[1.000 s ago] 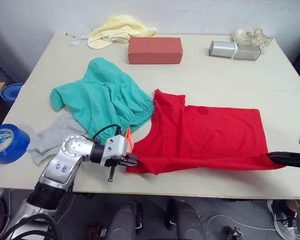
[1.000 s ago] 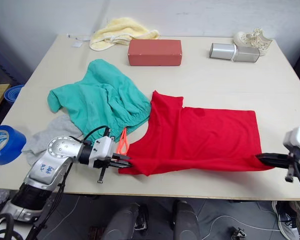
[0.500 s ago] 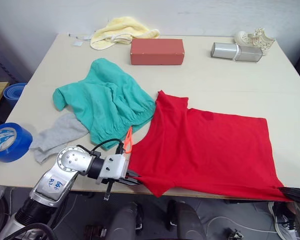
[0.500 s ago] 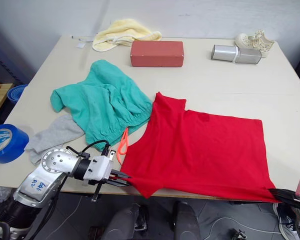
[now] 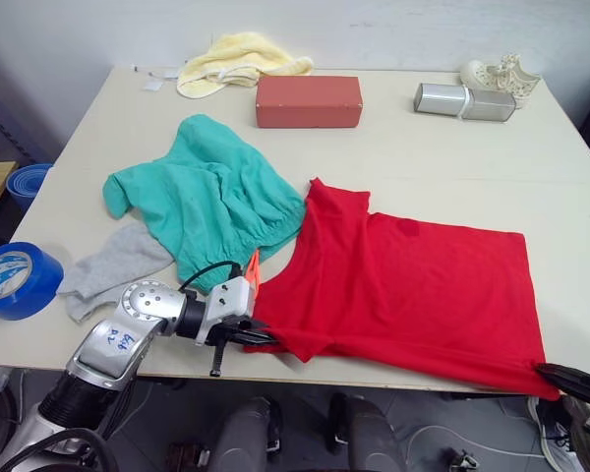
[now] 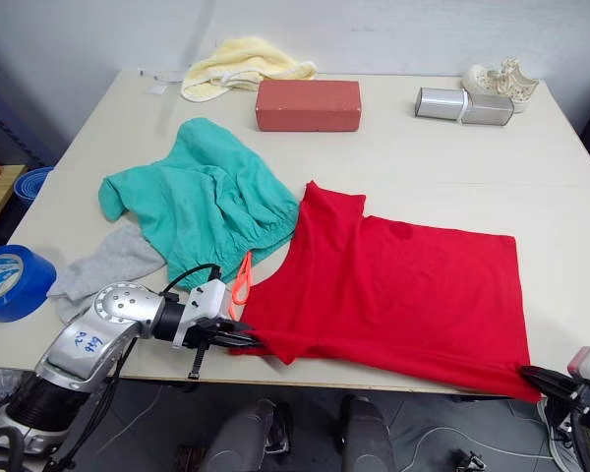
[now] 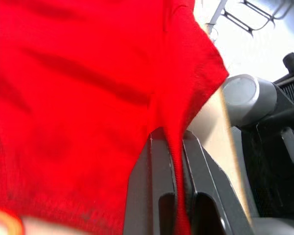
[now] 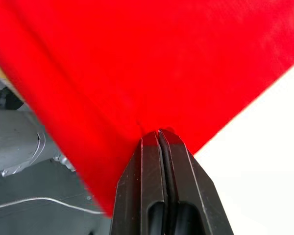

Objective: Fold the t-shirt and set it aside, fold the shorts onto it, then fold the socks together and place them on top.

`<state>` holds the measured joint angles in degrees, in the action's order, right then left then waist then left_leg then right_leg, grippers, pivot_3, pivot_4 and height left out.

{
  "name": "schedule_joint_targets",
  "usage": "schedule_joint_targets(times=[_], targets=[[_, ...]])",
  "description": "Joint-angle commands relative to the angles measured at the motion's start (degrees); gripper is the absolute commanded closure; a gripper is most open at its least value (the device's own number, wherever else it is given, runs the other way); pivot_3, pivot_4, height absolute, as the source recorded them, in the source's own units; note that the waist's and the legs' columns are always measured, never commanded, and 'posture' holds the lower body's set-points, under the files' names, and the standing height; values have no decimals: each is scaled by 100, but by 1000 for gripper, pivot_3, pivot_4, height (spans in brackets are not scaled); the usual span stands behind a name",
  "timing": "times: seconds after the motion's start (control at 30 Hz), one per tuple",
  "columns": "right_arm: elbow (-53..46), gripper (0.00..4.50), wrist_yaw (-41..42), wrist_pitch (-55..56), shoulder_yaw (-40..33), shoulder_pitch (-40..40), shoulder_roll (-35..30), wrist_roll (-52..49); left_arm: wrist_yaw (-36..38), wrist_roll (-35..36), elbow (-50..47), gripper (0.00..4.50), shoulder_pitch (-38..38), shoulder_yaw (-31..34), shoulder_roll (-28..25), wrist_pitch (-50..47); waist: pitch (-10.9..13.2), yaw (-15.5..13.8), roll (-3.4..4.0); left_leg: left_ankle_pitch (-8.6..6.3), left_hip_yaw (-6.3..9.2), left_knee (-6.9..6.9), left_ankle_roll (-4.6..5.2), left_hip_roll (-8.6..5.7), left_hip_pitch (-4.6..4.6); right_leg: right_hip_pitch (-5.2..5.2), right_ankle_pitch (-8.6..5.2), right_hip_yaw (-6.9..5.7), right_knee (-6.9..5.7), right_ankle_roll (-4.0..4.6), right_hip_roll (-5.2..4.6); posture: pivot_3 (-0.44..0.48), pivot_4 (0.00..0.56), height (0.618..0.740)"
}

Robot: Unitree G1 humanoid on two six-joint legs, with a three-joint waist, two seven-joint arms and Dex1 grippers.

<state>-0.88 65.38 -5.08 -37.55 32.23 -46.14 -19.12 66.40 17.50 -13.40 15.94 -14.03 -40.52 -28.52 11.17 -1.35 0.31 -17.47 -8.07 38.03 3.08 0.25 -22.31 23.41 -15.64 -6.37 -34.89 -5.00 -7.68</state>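
t-shirt [image 5: 413, 285] | near corners clamped by left tool [image 5: 265, 335] and right tool [image 6: 531, 375] | held spread for folding

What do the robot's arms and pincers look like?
The left arm is shiny silver metal with a round joint, blue handwriting on its side and a black cable looping over the wrist. Its left pincer has two thin black fingers on a pale block. The right pincer is black too.

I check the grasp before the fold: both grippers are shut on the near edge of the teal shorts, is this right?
Not the shorts. The left gripper and right gripper are shut on the near edge of the red t-shirt, as both wrist views show.
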Motion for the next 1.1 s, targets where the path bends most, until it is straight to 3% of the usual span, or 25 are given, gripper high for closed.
schedule_joint_targets(times=[0.03,0.1,0.23,0.53,0.57,0.73,0.87,1.03,1.1], targets=[[-271,4500,-308,-482,101,37,105,-96,-55,187,-20,4259,141,17,86,-349,-1,1,-6,0,0,0,0,0,0,-1,0,0,0,0,0,0,150,740],[-430,4323,-509,-843,31,-36,174,-300,-134,176,-12,3875,176,29,175,-379,-6,8,-16,0,0,0,0,2,0,-1,0,0,0,0,0,0,150,740],[-637,3402,-540,-702,-139,86,167,-286,-171,131,33,2799,197,194,286,68,-7,11,-16,-3,-1,0,-2,3,0,1,-1,1,0,1,1,0,150,740],[-1119,223,-316,-481,-919,-87,115,-933,44,676,19,2779,240,942,317,653,-6,2,-15,-2,-4,-1,-2,3,-1,3,-1,0,0,2,4,0,150,740],[-1245,56,-271,-530,-895,-65,111,-987,32,644,33,2779,250,937,300,668,-6,1,-15,-2,-3,-1,-2,4,-2,3,-1,0,0,2,6,0,150,740],[-1932,56,-42,-479,-613,64,176,-1090,-74,339,165,2779,394,800,372,1022,-6,-20,-15,-3,-6,-1,0,3,-2,2,0,-1,0,0,7,0,150,740],[-2560,56,-1,-635,-364,186,298,-1347,373,731,-152,2779,251,759,471,1334,-6,-11,-15,-6,-7,0,5,2,-2,1,1,1,1,-3,6,0,150,740],[-2911,56,151,-682,8,286,311,-1439,663,578,-320,2779,-1,390,401,1604,-5,-4,-17,-9,-9,0,2,3,-2,2,1,2,3,-2,8,0,150,740],[-2965,611,107,-688,218,302,319,-1330,575,453,-288,3339,-10,251,467,1661,-5,-4,-16,-8,-11,1,3,2,0,0,1,4,2,-2,8,0,150,740]])
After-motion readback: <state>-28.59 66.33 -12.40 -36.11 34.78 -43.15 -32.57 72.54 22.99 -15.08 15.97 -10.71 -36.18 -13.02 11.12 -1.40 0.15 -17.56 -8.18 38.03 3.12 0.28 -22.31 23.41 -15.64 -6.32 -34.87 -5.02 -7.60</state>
